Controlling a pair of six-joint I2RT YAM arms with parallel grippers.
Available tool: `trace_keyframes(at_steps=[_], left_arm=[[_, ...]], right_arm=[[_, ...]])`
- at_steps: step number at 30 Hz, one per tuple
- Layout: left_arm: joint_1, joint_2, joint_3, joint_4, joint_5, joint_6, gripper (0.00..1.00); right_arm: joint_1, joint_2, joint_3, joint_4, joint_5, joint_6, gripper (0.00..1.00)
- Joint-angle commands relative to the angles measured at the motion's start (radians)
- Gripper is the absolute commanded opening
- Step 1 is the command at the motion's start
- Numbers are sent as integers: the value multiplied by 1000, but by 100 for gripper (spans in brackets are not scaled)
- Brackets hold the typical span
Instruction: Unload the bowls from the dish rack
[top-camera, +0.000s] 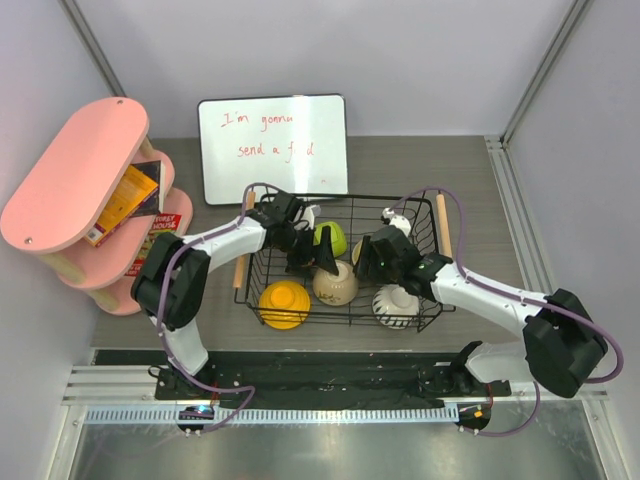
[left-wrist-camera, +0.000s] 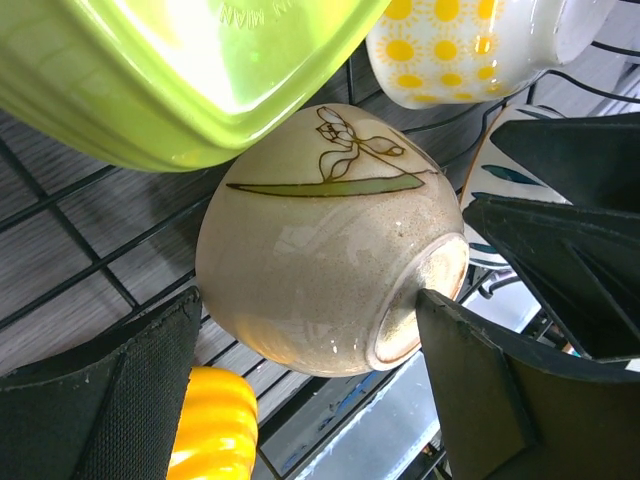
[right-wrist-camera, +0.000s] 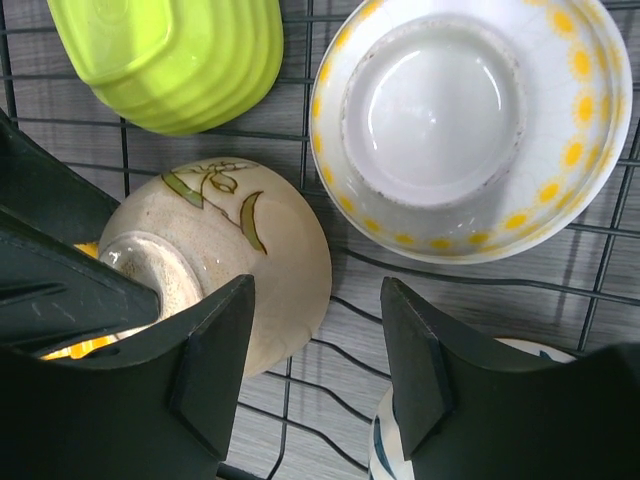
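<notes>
The right gripper (right-wrist-camera: 317, 292) hung over the dish rack (right-wrist-camera: 305, 120), jaws spread wide beside a tilted beige bowl (right-wrist-camera: 240, 240). A lime green bowl (right-wrist-camera: 170, 55) and a yellow-flowered white bowl (right-wrist-camera: 470, 130) lay upturned beyond. A dark shape (right-wrist-camera: 60, 290), perhaps the other gripper, overlapped the beige bowl's foot.

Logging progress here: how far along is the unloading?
Done: nothing; orange bowl, lime bowl, beige bowl, ribbed white bowl and cream bowl sit in the dish rack. In hand: left hand open astride the beige bowl, right hand open beside it. Left: all five.
</notes>
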Motion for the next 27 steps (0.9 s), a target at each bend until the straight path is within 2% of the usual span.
trace_keyframes(at_steps=[1,13,21,27], left_arm=[[-16,39,-29,54,55,2,85],[-16,107,-81,69,26,28,85],[-16,154,-107,176,162,-30,83],[-16,150,-104,213,179,-59,79]], right_arm=[[9,28,-3,46,-25,14,60],[12,45,-8,75,-39,27,59],[12,52,-19,89,-42,41,57],[13,57,-34,97,-34,49,56]])
